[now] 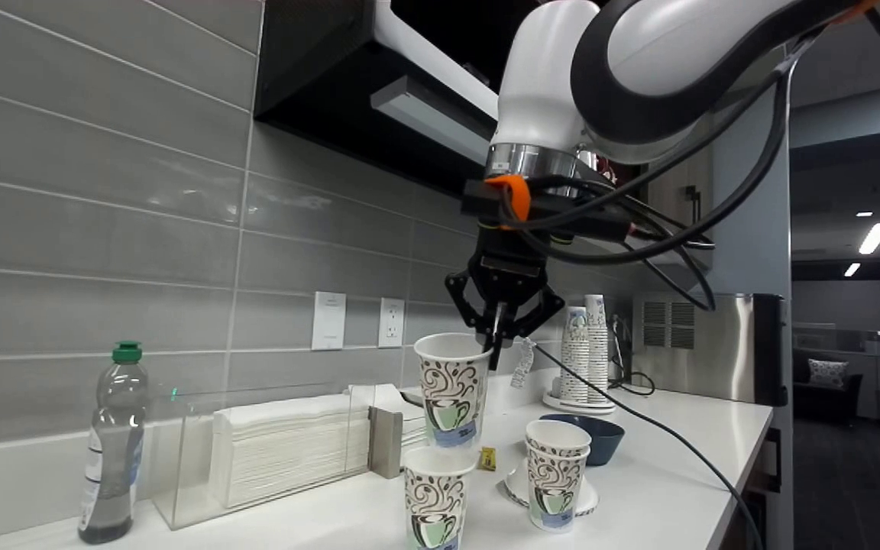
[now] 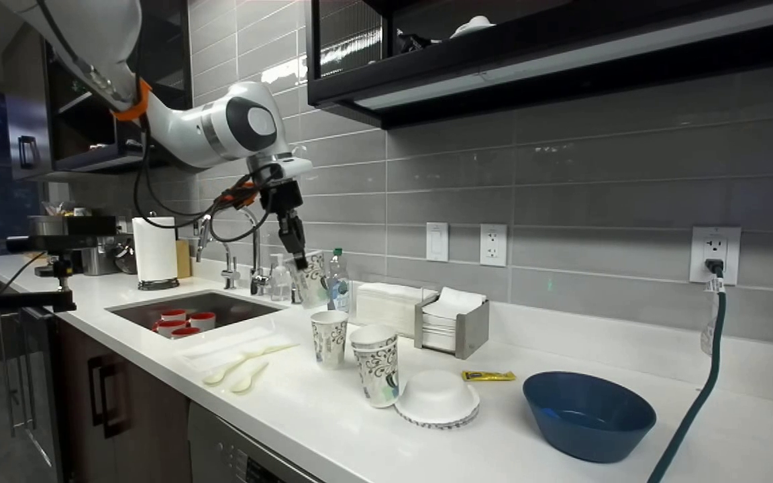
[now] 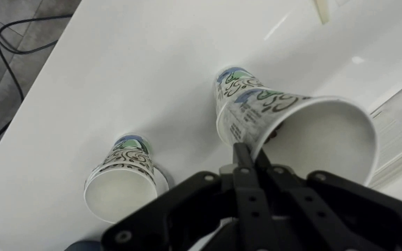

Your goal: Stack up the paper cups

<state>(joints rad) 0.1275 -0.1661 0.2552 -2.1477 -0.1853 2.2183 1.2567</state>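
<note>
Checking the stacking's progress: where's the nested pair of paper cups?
In an exterior view, the nested pair stands near mid-picture, between a single cup at left and an upturned white bowl at right.

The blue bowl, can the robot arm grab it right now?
Probably not: the tool is pinching a paper cup at its rim, so it would likely have to let go before grabbing the dark blue bowl.

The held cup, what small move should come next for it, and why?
Probably nudge the held cup slightly sideways, to centre it over the single cup before lowering. In an exterior view, its base hangs above and left of the middle of that cup's open mouth. The fingers pinch it by the rim, so coming down off-centre might tip either cup.
</note>
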